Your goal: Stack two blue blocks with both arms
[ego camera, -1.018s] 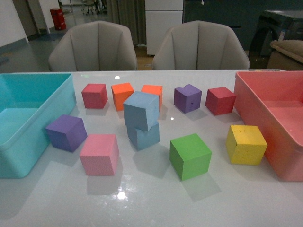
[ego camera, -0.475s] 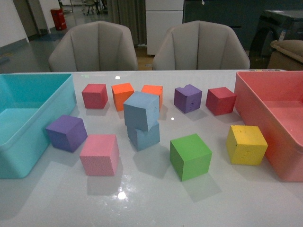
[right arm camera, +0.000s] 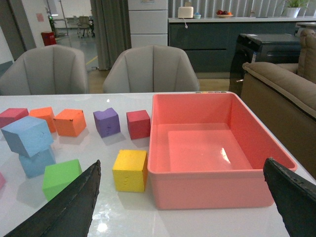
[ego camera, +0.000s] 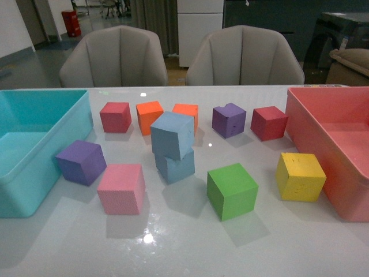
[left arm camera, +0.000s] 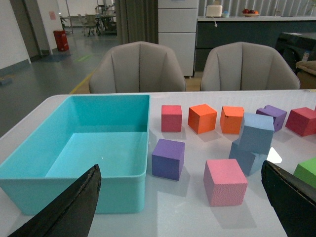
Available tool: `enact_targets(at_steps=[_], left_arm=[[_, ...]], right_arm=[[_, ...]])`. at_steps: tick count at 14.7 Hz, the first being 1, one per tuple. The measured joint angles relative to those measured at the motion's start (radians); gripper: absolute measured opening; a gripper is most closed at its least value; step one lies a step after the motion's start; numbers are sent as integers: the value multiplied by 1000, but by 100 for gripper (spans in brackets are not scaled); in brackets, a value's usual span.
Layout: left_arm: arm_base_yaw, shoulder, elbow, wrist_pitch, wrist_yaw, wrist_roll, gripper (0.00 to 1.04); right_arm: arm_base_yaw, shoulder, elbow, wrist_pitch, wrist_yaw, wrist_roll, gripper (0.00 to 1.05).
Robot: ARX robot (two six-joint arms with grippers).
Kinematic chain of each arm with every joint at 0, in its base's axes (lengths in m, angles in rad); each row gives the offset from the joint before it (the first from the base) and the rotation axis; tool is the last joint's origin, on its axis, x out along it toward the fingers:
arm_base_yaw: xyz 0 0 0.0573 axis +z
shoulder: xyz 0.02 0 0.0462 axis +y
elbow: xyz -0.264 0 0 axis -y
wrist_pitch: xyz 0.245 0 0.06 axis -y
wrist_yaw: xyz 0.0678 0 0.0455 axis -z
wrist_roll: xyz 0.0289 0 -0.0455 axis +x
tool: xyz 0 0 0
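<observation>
Upper blue block (ego camera: 172,134): pale sky-blue foam, faintly pitted faces; it is seen resting on the lower one, turned at an angle and tipped slightly, so its corners overhang.
Lower blue block (ego camera: 175,164): same colour and texture, set flat on the tabletop near the middle, partly covered by the upper one.
Stack position: between the pink block (ego camera: 121,188) and the green block (ego camera: 231,190), just in front of the two orange blocks (ego camera: 149,115).
Left pincer (left arm camera: 182,207): two dark fingers are seen at the edges of the left wrist view, spread wide apart with nothing between them, well clear of the stack.
Right pincer (right arm camera: 185,207): likewise released, its dark fingers set wide at the edges of the right wrist view, nothing gripped.
Front view: neither arm is shown.
Other blocks: a purple block (ego camera: 81,162) beside the teal bin (ego camera: 34,173), a second purple block (ego camera: 228,120) in the back row, two red blocks (ego camera: 115,116) in that row, a yellow block (ego camera: 300,176) next to the pink bin (ego camera: 323,138).
Tabletop (ego camera: 184,248): glossy white, with light glints and soft shadows under the blocks.
Room: two grey padded chairs (ego camera: 118,57) are drawn up at the far edge; behind them a white cabinet, dark counter and grey floor are seen.
</observation>
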Motion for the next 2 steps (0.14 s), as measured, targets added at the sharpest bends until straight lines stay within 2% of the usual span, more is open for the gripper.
enact_targets(at_steps=[2], left_arm=[[0,0,0,0,0,0,98]], right_arm=[[0,0,0,0,0,0,98]])
